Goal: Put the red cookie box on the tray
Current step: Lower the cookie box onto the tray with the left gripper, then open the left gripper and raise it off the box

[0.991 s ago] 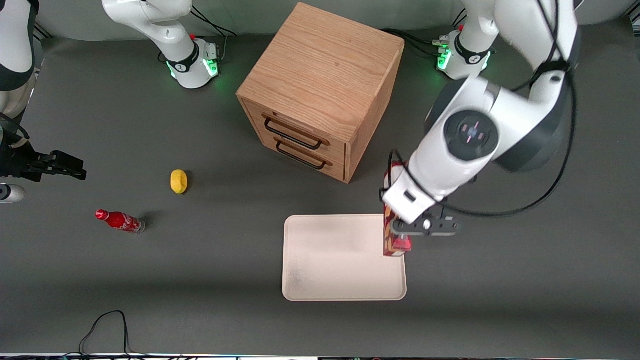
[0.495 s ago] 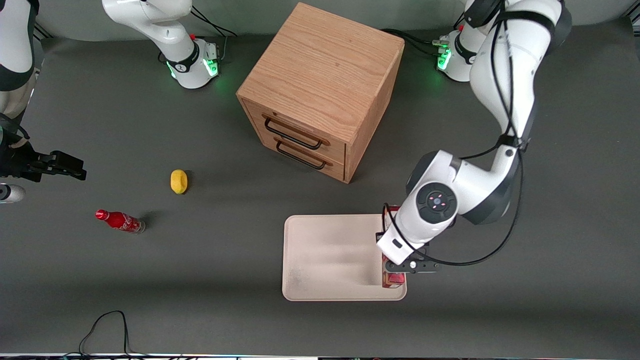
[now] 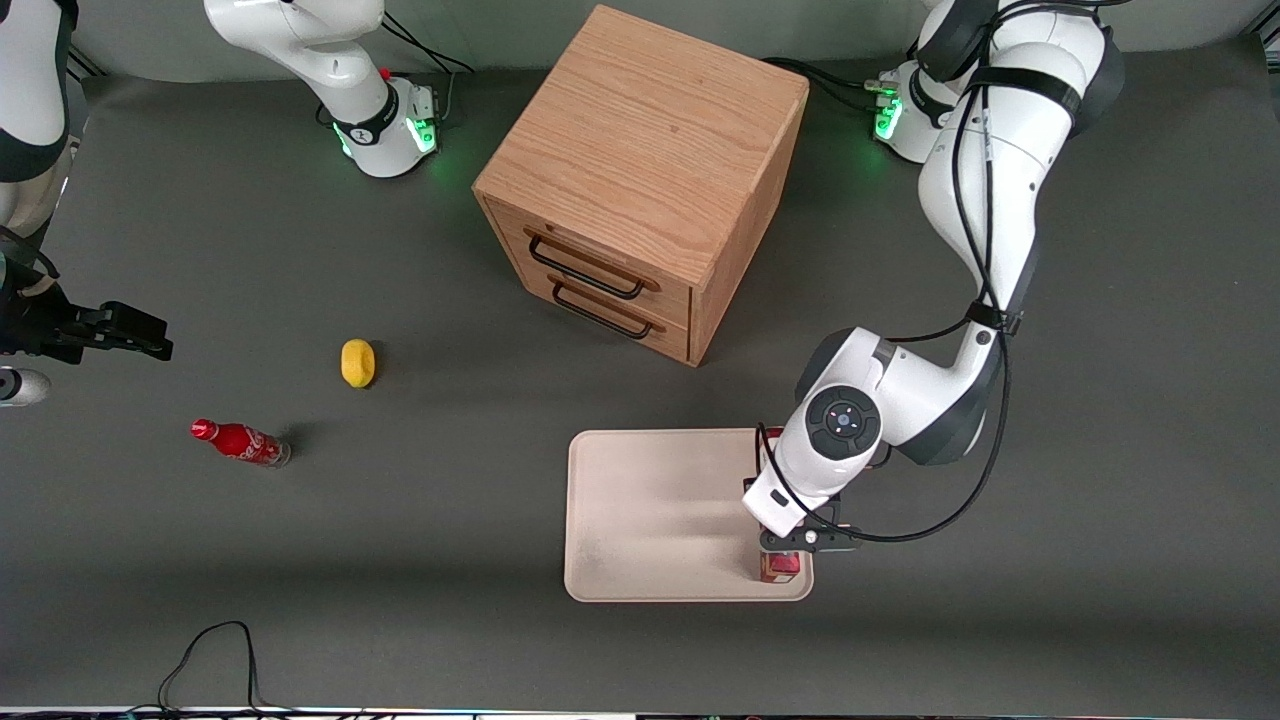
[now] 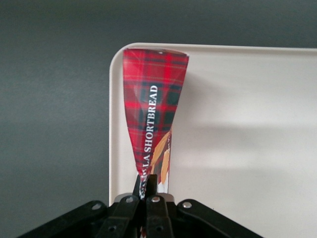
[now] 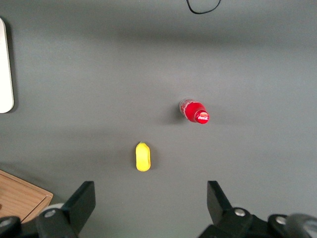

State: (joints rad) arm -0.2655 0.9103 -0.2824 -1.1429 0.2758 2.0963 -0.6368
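Observation:
The red cookie box (image 4: 154, 111), tartan-printed with cookie pictures, hangs level from my left gripper (image 4: 147, 184), which is shut on the middle of its length. In the front view the gripper (image 3: 792, 546) is low over the cream-white tray (image 3: 660, 510), at about the middle of the tray's edge on the working arm's side. Only a small part of the box (image 3: 780, 566) shows under the wrist there. The box's end nearest the front camera is inside the rim at a corner of the tray (image 4: 237, 129). Whether it touches the tray floor I cannot tell.
A wooden two-drawer cabinet (image 3: 645, 180) stands farther from the front camera than the tray. A yellow lemon-like item (image 3: 358, 362) and a small red soda bottle (image 3: 240, 442) lie toward the parked arm's end. A black cable (image 3: 205, 650) loops near the table's front edge.
The left arm has carried the box along the tray's edge toward the front camera and lowered it a lot. In the last half second it sank a little more.

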